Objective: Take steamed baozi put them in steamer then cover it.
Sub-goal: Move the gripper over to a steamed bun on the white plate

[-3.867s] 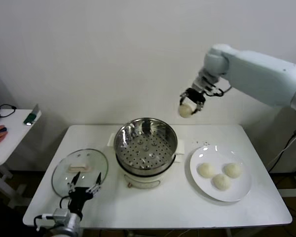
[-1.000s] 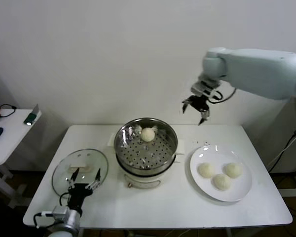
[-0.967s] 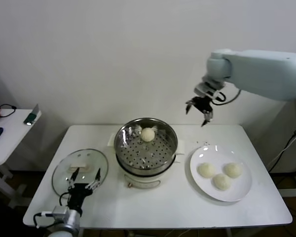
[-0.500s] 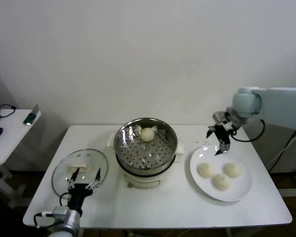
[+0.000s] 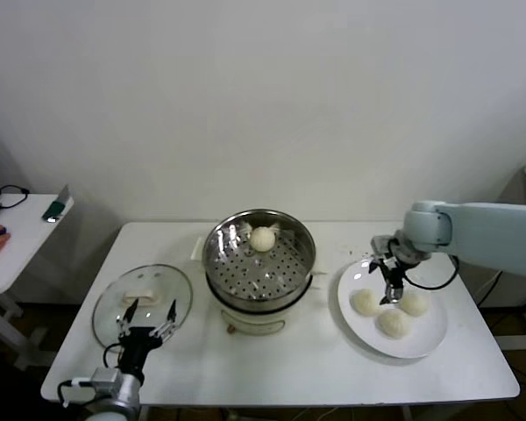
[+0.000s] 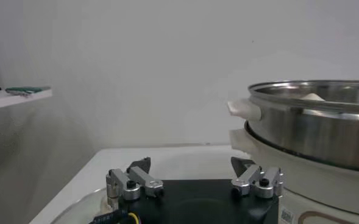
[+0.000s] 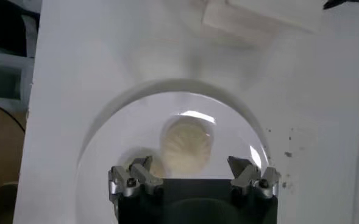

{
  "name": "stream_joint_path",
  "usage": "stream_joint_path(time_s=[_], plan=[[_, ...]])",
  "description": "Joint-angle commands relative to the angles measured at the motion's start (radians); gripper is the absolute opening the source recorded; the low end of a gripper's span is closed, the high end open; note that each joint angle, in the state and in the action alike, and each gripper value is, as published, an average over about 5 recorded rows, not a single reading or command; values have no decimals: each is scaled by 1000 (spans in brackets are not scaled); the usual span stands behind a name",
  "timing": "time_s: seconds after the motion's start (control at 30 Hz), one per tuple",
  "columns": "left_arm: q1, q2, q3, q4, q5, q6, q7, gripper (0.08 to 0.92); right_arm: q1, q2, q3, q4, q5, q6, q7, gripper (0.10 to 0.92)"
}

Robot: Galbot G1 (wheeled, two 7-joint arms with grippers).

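The steel steamer (image 5: 261,263) stands mid-table with one baozi (image 5: 262,238) on its perforated tray, at the back. Three more baozi (image 5: 365,303) (image 5: 394,323) (image 5: 413,303) lie on the white plate (image 5: 431,335) to the right. My right gripper (image 5: 388,282) hangs open just over the plate, between the two rear buns. In the right wrist view a baozi (image 7: 188,141) lies ahead of the spread right gripper (image 7: 191,164), and another bun (image 7: 156,168) is half hidden by it. My left gripper (image 5: 148,317) rests open at the front left, with the steamer (image 6: 313,125) beside it.
The round glass lid (image 5: 114,307) with a white handle lies flat on the table left of the steamer, under the left gripper. A small side table (image 5: 22,237) stands further left. Crumbs speck the tabletop behind the plate.
The right arm has swung from high behind the steamer down to the plate, its gripper open and empty. The baozi it held earlier now lies in the steamer. The left arm has not moved.
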Motion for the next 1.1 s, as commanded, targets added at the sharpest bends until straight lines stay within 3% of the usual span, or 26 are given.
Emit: stream_joint_path(time_s=[0.03, 0.87, 1.1], plan=[[1, -1, -1, 2, 1, -1, 0, 823, -145, -11, 94, -52, -62, -33, 18, 823], [-7, -2, 0, 19, 1, -3, -3, 823, -248, 34, 207, -165, -107, -21, 4, 819], [-4, -4, -1, 17, 1, -4, -3, 823, -252, 36, 208, -171, -112, -19, -9, 759]])
